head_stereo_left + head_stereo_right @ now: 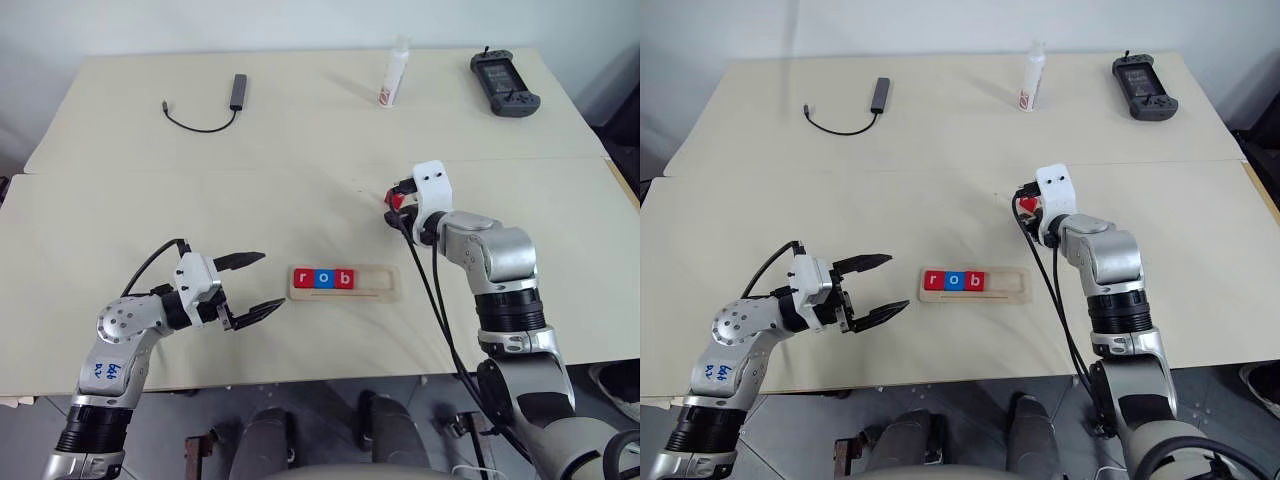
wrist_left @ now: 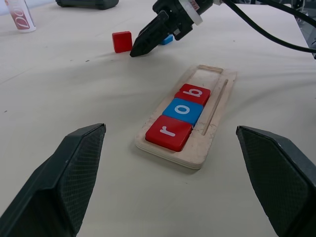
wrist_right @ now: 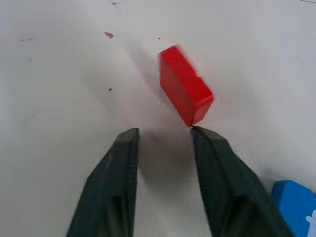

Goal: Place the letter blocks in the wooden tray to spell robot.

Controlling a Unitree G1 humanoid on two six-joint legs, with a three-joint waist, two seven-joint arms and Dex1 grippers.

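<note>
This looks like a lab or test room where people try out a robot. Two big plain worktops [image 1: 300, 120] stand pushed together, with a pale cover and a plain white wall behind them. At the far edge lie things you find in such a room: a black handheld controller [image 1: 505, 84] with little sticks, a small dark adapter with a black cable [image 1: 215, 108], and a small white bottle [image 1: 396, 74] with red writing. The floor under the near edge is grey tile. There is no home furniture or food around.
</note>
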